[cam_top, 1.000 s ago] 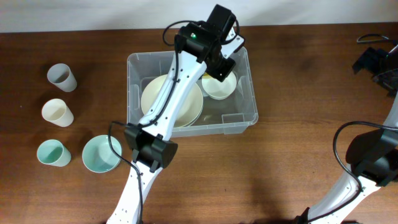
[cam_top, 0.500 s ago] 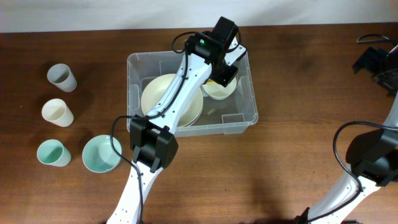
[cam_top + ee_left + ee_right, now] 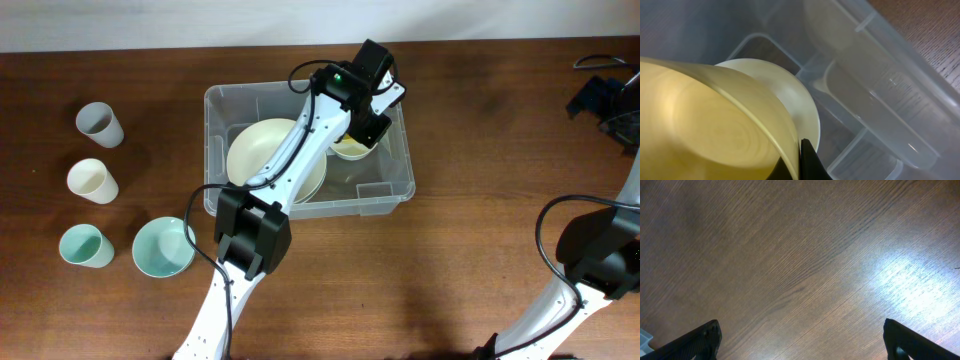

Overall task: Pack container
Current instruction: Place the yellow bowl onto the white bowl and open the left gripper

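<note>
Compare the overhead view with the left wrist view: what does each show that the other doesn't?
Only overhead: the grey cup, cream cup, teal cup and teal bowl on the table left of the container, the large cream bowl inside it, and the right arm. Only left wrist: a close, blurred look at the yellow bowl, its rim pinched by the left end effector. Both: the container's clear wall and the small cream bowl inside.

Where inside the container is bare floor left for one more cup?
In the container, the front right corner, between the large cream bowl, the small bowl and the front wall. The large bowl crowds the left half.
</note>
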Motion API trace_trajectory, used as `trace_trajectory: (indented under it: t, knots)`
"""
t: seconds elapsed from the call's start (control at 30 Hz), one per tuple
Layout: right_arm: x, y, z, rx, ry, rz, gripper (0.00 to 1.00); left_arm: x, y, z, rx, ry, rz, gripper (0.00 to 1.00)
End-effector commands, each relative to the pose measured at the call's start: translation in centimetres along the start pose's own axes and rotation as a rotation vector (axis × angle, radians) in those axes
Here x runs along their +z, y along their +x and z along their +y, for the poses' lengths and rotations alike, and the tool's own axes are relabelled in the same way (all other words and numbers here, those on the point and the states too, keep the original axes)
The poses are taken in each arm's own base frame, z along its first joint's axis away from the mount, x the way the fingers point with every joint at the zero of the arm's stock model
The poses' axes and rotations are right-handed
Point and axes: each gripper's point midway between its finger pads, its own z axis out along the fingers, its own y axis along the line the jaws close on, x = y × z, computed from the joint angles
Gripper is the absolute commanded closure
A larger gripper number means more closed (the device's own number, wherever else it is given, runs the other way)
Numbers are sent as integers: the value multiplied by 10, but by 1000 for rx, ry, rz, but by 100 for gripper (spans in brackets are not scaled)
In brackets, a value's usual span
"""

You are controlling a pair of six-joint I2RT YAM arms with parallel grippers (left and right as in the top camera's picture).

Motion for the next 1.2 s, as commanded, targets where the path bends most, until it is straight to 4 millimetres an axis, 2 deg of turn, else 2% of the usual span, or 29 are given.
trace_trajectory:
  t: [0.0,0.07,0.1,0.23,0.3,0.4,0.47,0.53,0.67,0.77,0.87,0.97,1.07,1.17]
  knots:
    - [2,-1,-5,6,14,3,1,-13,-7,-7,23,12,-30,98]
    - [2,-1,-5,6,14,3,1,-13,-7,-7,23,12,-30,89]
    - [2,-1,-5,6,14,3,1,-13,-7,-7,23,12,-30,79]
    - [2,-1,-5,6,14,3,1,-13,-6,-7,22,12,-26,56]
    - [2,-1,-5,6,14,3,1,-13,-6,-7,22,12,-27,55]
    - [2,-1,-5,6,14,3,1,-15,-6,1,17,-16,-26,43]
    - [2,-1,-5,6,14,3,1,-23,-8,9,11,-50,-35,38]
    - [2,-1,-5,6,14,3,1,-39,-12,17,3,-76,-54,29]
    - [2,-1,-5,6,14,3,1,-98,-23,43,-28,-161,-132,1]
    - [2,-1,-5,6,14,3,1,-152,-16,74,-120,-275,-173,0]
    - [2,-1,-5,6,14,3,1,-210,10,111,-278,-410,-191,1]
    - [2,-1,-5,6,14,3,1,-263,41,136,-431,-479,-216,1]
    - [2,-1,-5,6,14,3,1,-307,72,154,-563,-515,-249,1]
    - [2,-1,-5,6,14,3,1,-338,103,166,-671,-547,-255,1]
